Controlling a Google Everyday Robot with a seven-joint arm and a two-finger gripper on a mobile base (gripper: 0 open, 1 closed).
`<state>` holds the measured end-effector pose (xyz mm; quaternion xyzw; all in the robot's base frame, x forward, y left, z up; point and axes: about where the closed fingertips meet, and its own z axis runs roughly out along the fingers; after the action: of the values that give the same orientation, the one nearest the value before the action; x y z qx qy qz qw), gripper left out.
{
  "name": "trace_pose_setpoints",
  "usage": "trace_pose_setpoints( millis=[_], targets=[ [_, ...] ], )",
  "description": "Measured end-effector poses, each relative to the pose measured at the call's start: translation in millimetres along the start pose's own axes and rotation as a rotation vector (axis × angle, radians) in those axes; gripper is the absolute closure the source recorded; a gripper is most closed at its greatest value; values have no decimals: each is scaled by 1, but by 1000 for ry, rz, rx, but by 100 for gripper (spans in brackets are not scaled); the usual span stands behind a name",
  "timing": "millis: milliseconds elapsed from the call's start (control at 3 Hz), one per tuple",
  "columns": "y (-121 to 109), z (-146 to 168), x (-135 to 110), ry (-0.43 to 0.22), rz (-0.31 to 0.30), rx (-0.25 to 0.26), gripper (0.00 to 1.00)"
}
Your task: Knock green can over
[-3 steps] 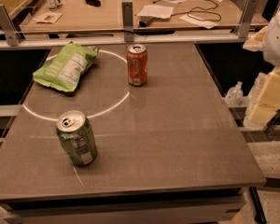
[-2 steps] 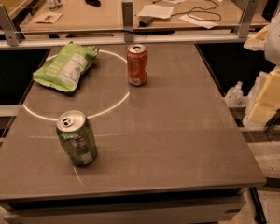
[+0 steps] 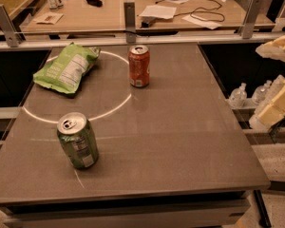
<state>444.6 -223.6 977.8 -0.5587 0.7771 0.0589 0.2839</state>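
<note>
While green can (image 3: 77,140) stands (label unreadable), claw (image 3: 278,110) far right.

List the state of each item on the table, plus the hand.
green can: upright, front left, not knocked over.
orange can: upright, toward the back.
chip bag: lying flat, back left.
hand: at the right edge, beyond the table, touching nothing.

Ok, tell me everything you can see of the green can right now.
The green can looks like an aluminium soda can, green with a pale label patch and a silver top with a pull tab. It stands upright on the near-left part of the grey table, by the near edge of the white circle. Nothing else touches it. The gripper is beyond the table's right edge.
</note>
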Motion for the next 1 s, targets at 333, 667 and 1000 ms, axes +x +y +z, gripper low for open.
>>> trace_pose_setpoints(
  millis=[333,667,1000],
  targets=[
    [4,15,9,-182,41,-30,0],
    [16,25,-7,-384,58,-97,0],
    [32,32,-33,-554,64,-174,0]
  ],
)
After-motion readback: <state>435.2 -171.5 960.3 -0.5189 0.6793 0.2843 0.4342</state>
